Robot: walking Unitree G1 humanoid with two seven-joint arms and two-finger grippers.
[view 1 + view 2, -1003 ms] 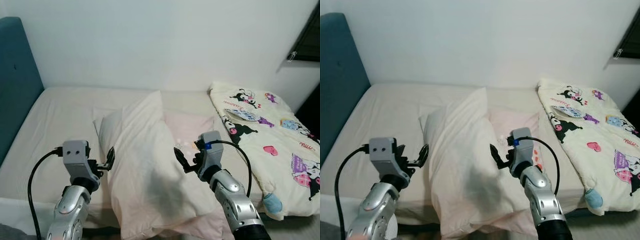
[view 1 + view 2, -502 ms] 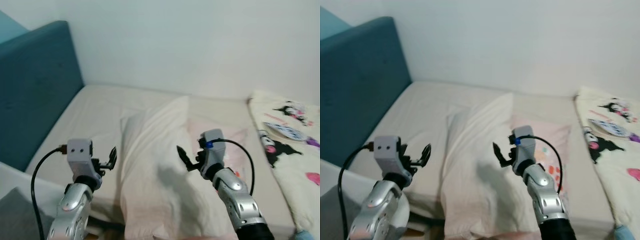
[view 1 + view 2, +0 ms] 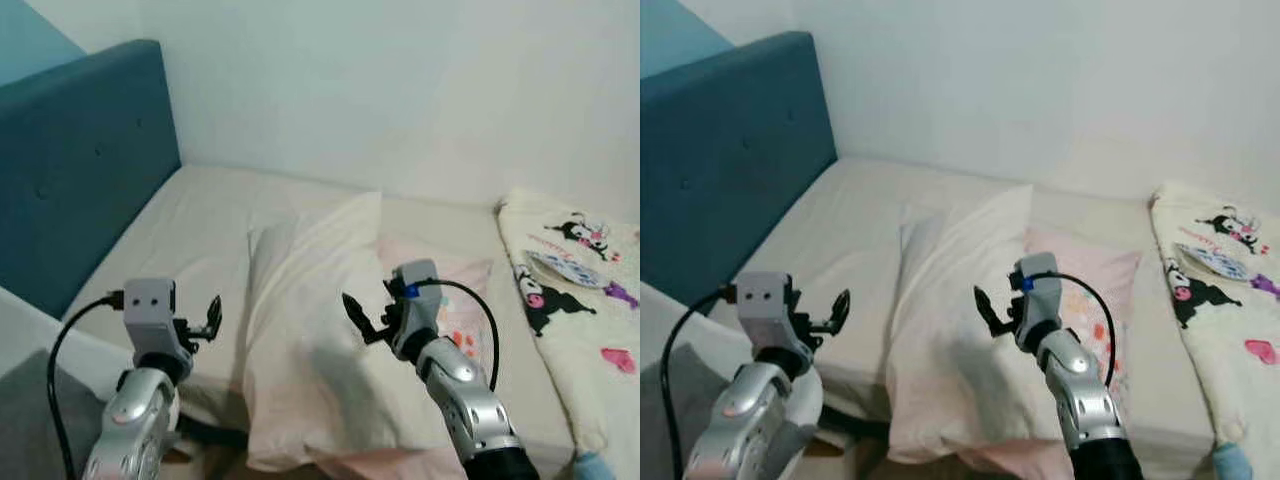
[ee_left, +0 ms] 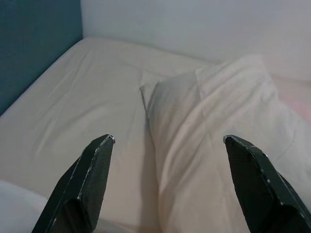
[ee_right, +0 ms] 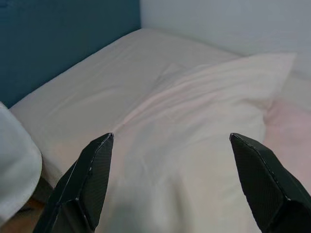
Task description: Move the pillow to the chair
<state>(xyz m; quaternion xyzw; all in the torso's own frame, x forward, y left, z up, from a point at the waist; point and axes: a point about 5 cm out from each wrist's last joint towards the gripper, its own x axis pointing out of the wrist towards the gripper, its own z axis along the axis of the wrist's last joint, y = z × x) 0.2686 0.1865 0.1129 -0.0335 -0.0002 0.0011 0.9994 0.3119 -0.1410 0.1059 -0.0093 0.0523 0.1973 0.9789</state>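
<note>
Since 1 second ago the head camera has swung left, bringing more of the blue headboard (image 3: 85, 160) into view. On the bed (image 3: 160, 230), the left gripper (image 3: 211, 318) hovers spread beside the pillow (image 3: 310, 340), while the right gripper (image 3: 358, 318) hangs spread above it, bracketing it, seemingly for a 2-sided grasp.

a teal headboard (image 3: 85, 160) stands at the bed's (image 3: 170, 240) left end; a cartoon-print blanket (image 3: 575, 290), possibly folded, lies right
</note>
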